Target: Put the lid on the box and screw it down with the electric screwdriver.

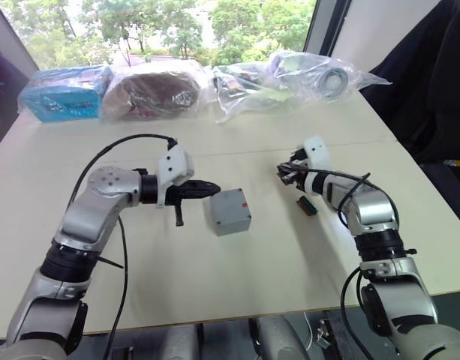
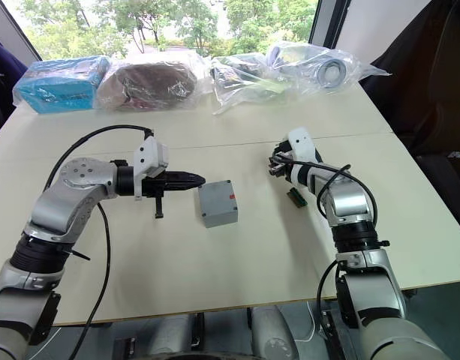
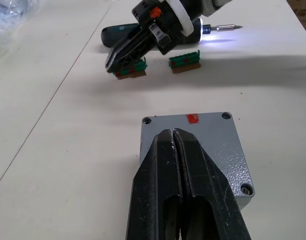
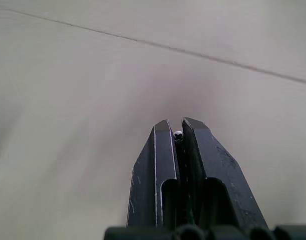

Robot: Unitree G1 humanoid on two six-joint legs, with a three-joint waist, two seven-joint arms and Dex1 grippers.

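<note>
Left eye view: the left gripper [image 1: 211, 186] has its two black fingers pressed together with nothing between them, and its tip hangs just over the near edge of the lid [image 1: 228, 204]. This lid already sits on the box [image 1: 231, 220], which stands on the table [image 1: 237, 277] directly in front of the gripper. The right gripper [image 1: 282, 173] is well apart from the box, on the far side of it from the left one.

Left wrist view: the closed fingers [image 3: 165, 170] cover part of the grey lid, whose red mark [image 3: 192, 118] lies just beyond their tip. Farther ahead the right gripper hovers above the table, partly hiding one of two small green pieces [image 3: 184, 62]. The screwdriver [image 3: 143, 34] lies behind them with its tip lit.

Right wrist view: the right fingers [image 4: 162, 155] are clenched on a small screw [image 4: 178, 135] at their very tip, above bare table.
</note>
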